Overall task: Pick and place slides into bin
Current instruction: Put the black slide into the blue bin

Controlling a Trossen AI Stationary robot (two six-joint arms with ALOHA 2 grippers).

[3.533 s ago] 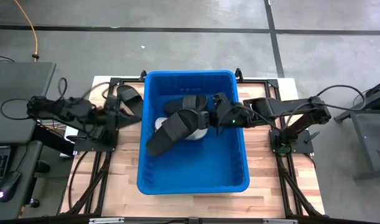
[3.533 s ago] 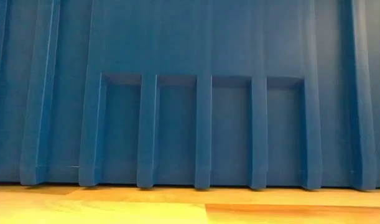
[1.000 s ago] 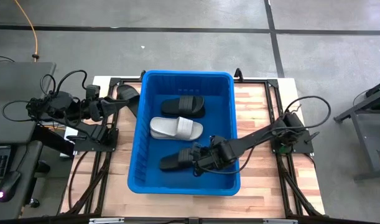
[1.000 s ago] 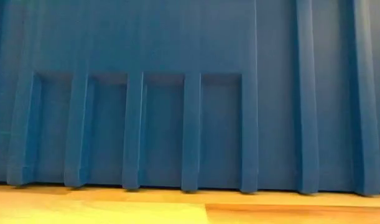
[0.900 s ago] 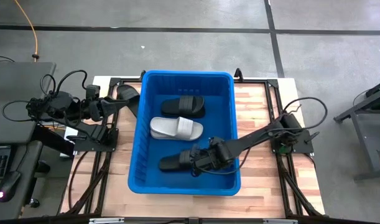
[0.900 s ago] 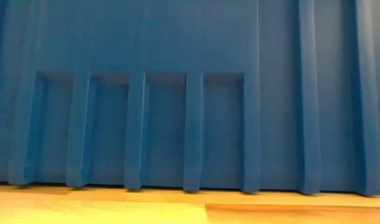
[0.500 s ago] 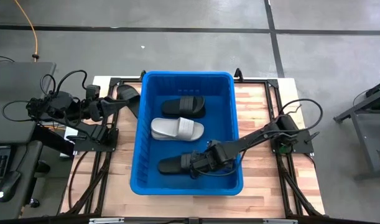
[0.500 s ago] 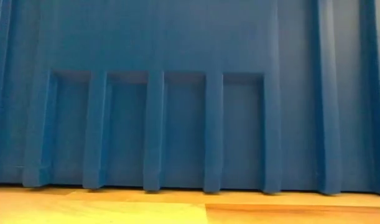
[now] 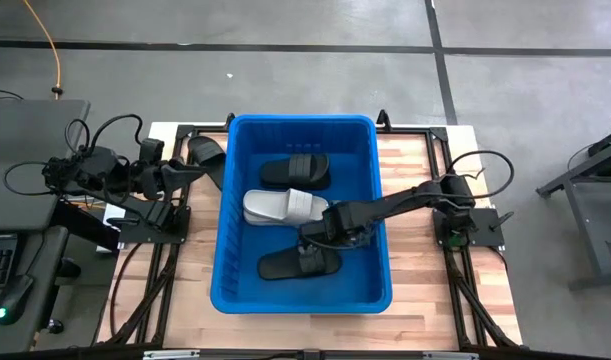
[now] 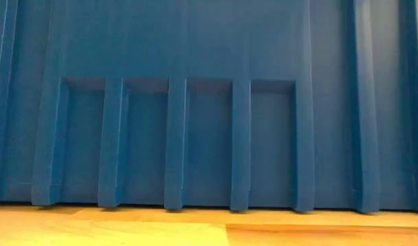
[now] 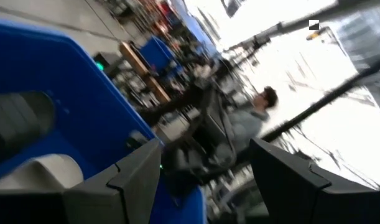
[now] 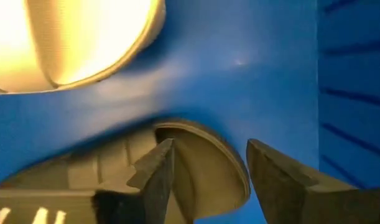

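The blue bin stands mid-table and fills the low view. Three slides lie flat on its floor: a black one at the far end, a light grey one in the middle and a black one at the near end. My right gripper is inside the bin, open, just over the near black slide's end, with the grey slide beyond it. My left gripper is open and empty left of the bin. Beside it, another black slide lies on the table.
The bin's walls stand close around my right gripper, and its right wall is near. The left wrist view shows the bin's inside and the room beyond, with a seated person. Bare wooden table lies right of the bin.
My right gripper has moved from over the bin's middle down toward its near end, leaving the near black slide lying flat on the bin floor. The bin has slid a little toward the table's left edge.
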